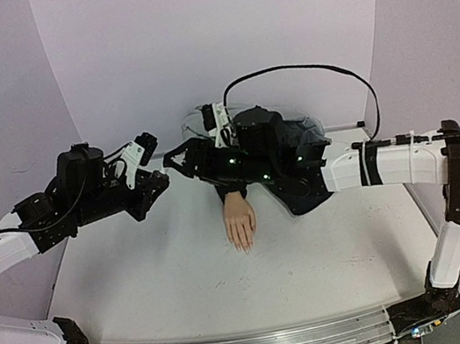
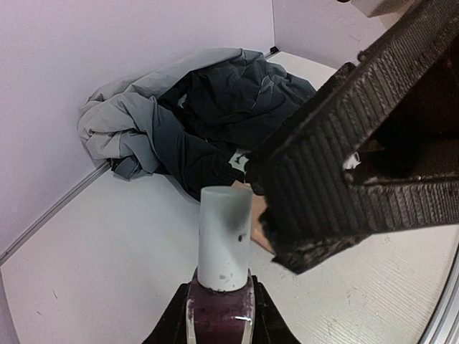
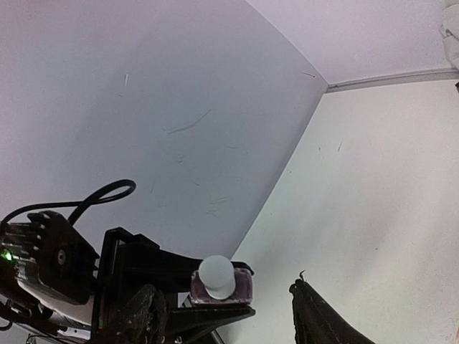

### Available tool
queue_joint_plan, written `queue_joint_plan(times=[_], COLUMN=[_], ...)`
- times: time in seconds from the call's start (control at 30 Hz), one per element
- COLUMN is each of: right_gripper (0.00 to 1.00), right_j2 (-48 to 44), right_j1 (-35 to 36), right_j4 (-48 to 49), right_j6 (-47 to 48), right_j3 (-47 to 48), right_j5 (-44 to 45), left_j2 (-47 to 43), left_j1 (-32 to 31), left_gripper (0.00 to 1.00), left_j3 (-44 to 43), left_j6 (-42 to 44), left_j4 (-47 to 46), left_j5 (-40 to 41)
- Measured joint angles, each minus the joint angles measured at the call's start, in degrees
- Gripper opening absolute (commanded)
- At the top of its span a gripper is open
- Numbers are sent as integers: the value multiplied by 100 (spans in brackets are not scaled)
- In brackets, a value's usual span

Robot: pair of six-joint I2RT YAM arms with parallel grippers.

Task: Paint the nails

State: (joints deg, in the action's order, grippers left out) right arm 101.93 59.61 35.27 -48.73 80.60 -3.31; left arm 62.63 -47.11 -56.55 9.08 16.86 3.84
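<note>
My left gripper (image 1: 158, 187) is shut on a small dark purple polish bottle (image 2: 221, 315) with a white cap (image 2: 224, 240), held upright above the table. My right gripper (image 1: 177, 160) faces it from the right, jaws open; in the right wrist view the cap (image 3: 216, 276) lies just beyond the right gripper (image 3: 229, 319), untouched. One ribbed right finger (image 2: 351, 158) looms beside the cap. The pale mannequin hand (image 1: 239, 218) lies palm down mid-table, fingers toward me. Its nails (image 1: 243, 246) are too small to tell their colour.
A heap of grey and dark cloth (image 2: 208, 115) lies at the back against the wall, over the mannequin's wrist (image 1: 231, 191). A black cable (image 1: 301, 68) loops above the right arm. Pale walls close in the back and both sides.
</note>
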Motion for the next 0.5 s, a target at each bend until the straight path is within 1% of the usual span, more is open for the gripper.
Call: queue_joint_plan(times=[0.07,0.1,0.2,0.43,0.5], right_gripper=[49,46,43,27,26], right_j2=[127,181,323,527,546], right_j1=[26,33,52,87,90], right_j4=[46,57,96,157,205], right_j6=[-44,-70,-144,-275,-297], right_j3=[144,199,323,437,450], right_j5=[31,50,125,170,173], left_j2=[0,0,0,0,0], left_j1=[0,0,0,0,0], left_gripper=[0,0,0,0,0], left_j3=[2,2,2,2,2], left_j6=[-4,-7,-15,-22,-37], left_j4=[2,-2,0,0,0], left_j5=[26,31,35,35,33])
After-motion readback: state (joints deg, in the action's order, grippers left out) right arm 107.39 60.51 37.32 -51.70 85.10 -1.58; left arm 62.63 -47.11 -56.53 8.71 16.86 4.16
